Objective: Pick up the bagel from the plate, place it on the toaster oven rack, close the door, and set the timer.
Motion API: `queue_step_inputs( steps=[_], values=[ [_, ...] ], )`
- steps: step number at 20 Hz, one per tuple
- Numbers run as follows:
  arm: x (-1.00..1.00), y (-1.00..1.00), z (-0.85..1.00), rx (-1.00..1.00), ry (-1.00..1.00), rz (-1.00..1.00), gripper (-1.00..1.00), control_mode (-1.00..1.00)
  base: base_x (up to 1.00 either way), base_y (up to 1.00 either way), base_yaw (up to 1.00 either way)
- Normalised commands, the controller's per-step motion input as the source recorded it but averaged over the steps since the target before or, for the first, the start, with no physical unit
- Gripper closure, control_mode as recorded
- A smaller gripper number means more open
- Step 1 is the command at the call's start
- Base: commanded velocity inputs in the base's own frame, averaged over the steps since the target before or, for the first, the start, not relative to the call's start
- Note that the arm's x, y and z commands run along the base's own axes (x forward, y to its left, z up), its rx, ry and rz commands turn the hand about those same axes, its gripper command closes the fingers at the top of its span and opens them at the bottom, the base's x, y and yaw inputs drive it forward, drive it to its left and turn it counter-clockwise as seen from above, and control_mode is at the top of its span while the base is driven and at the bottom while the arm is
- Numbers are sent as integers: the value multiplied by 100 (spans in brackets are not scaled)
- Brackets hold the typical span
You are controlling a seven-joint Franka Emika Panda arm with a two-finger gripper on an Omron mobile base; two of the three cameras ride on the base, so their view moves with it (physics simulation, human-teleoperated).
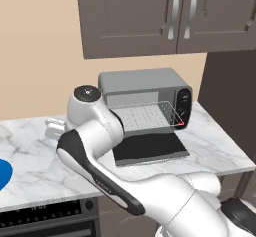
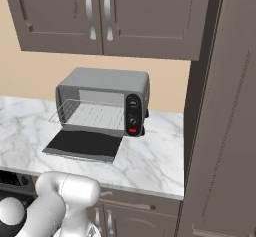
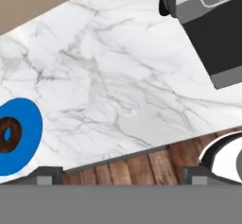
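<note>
The brown bagel (image 3: 8,134) lies on the blue plate (image 3: 27,124) at the left edge of the hand view; a sliver of the plate (image 1: 2,174) also shows at the counter's left. My gripper (image 3: 123,176) is open, fingertips (image 3: 45,175) wide apart with nothing between them. It hovers above the marble counter, right of the plate and apart from it. The toaster oven (image 1: 142,88) stands at the back. Its door (image 1: 149,148) lies folded down flat, and the wire toaster oven rack (image 1: 145,116) is slid partly out over it.
Two dark knobs and a red button (image 2: 133,113) sit on the oven's right side. Wall cabinets (image 1: 165,16) hang above it, and a tall dark cabinet (image 2: 225,131) stands to the right. The counter's front edge (image 3: 118,154) runs just ahead of my fingertips, with wood floor below.
</note>
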Motion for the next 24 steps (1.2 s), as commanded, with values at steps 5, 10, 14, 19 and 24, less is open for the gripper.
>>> queue_step_inputs(
  steps=[5,10,14,19,24],
  values=[
    [0,79,-44,0,7,8,-100,-100,0,0,0],
    [1,81,-55,0,5,10,-100,-100,0,0,0],
    [0,78,-32,0,1,10,-100,-100,0,0,0],
    [4,78,-16,0,0,9,-100,-100,0,0,0],
    [13,70,0,0,1,1,-100,-100,0,0,0]
  ],
)
